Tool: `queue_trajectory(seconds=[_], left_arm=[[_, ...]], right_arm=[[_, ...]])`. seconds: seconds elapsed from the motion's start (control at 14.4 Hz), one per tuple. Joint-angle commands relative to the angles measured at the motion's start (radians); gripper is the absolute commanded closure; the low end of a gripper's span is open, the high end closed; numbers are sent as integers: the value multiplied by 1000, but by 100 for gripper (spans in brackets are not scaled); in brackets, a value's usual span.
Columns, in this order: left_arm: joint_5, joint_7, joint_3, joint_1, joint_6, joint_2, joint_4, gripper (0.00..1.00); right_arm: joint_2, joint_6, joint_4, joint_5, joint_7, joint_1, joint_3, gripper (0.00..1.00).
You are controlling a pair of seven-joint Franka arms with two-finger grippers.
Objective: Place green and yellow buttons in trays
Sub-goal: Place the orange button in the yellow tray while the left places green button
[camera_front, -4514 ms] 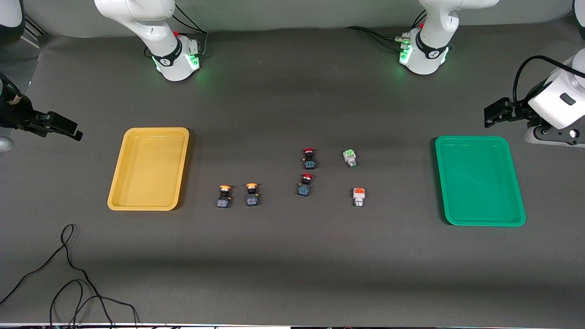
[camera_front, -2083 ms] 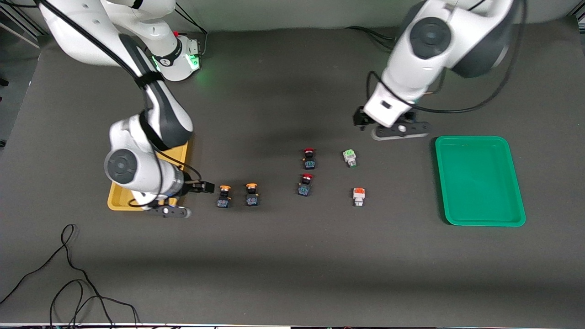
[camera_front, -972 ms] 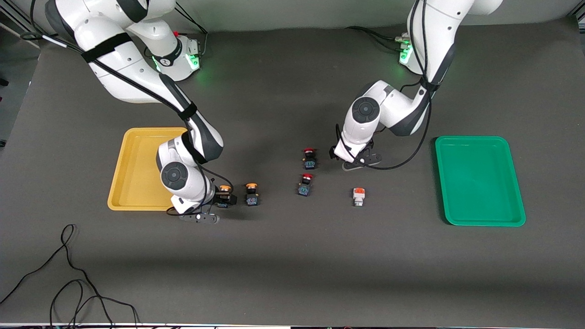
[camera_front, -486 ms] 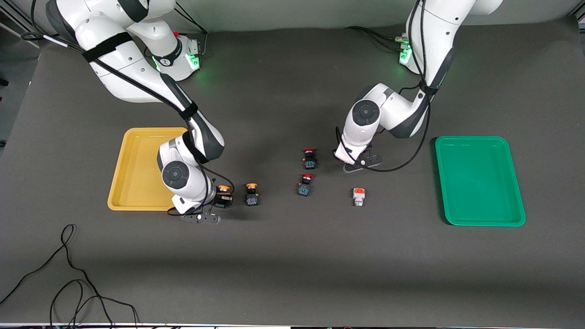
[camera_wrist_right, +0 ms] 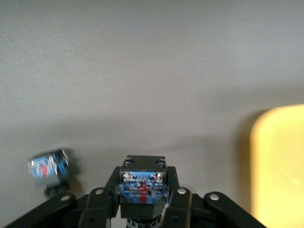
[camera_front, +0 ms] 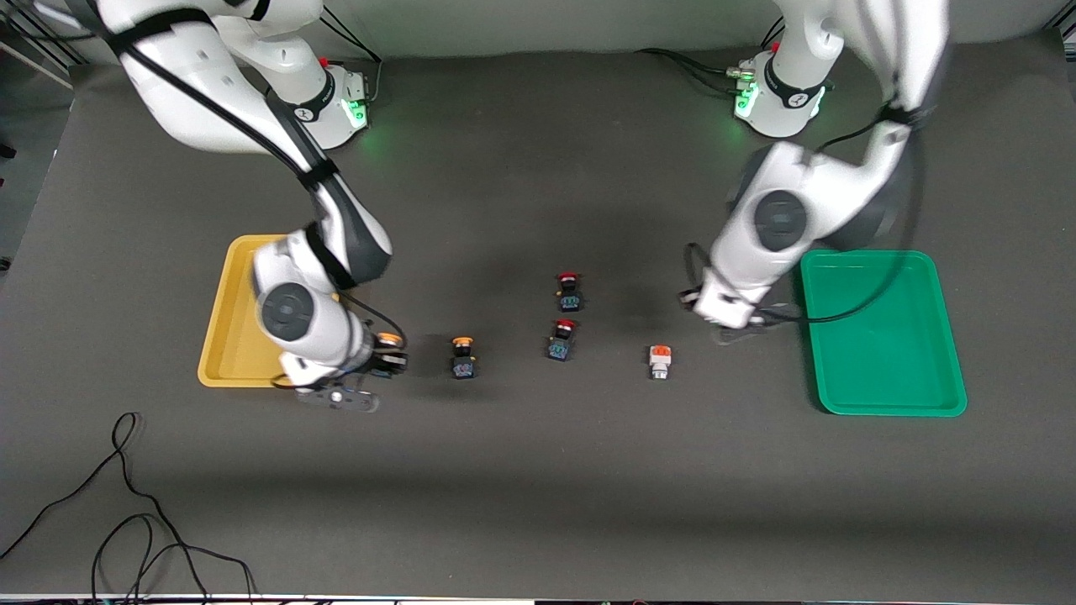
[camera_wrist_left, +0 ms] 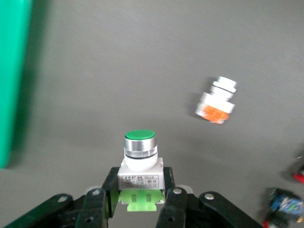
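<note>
While both arms carry a switch each, we take the green button (camera_wrist_left: pixel 139 156) first: it sits upright in our left gripper (camera_wrist_left: pixel 137 202), jaws clamped on its white body, lifted over bare table just beside the green tray (camera_front: pixel 883 333), on the side toward the table's middle. In the front view the wrist hides the button itself.

Our right gripper (camera_wrist_right: pixel 142 199) is closed on one yellow button (camera_front: pixel 388 340), gripping its black-blue body; its orange cap peeks out by the wrist. It hangs over the table beside the yellow tray (camera_front: pixel 231 323), near that tray's corner closest to the front camera.

A second yellow button (camera_front: pixel 461 356) stands on the table, untouched, between the yellow tray and the two red buttons (camera_front: pixel 563 318). An orange-based white switch (camera_front: pixel 660 360) lies between the red buttons and the green tray; we leave it and the red ones alone.

We judge the step in hand to be the carry: each arm has its pick and both trays are empty. Next, the left gripper must cross the green tray's rim, lower and open over its floor; the right must do the same over the yellow tray, clearing the raised rim, then go for the remaining yellow button.
</note>
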Motion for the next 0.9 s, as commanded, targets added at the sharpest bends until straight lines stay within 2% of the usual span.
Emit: queue_trajectory(seconds=[0.0,0.21,0.35,0.49,0.62,0.83], left_arm=[[-25,255,-7,161,-65,-24,-26,100],[2,531,-5,355,-43,2,-45,100],[41,621,-5,442,4,37,-48,100],[59,641,-5,459,116,91,-89,100],[66,638,-5,458,261,117,-173,100],[66,629,-5,449,293,117,-200,99]], right_arm=[[-130,-137,-36,-7,-176,-96,1,100],[-177,-138,-103,6,-396,-218,1,100],[-180,-83,-157,6,-469,-253,-13,100],[-193,81,-275,6,-535,-253,-63,100],[-184,203,-353,6,-543,-253,-74,100],[-164,344,-444,11,-540,-255,-74,100]])
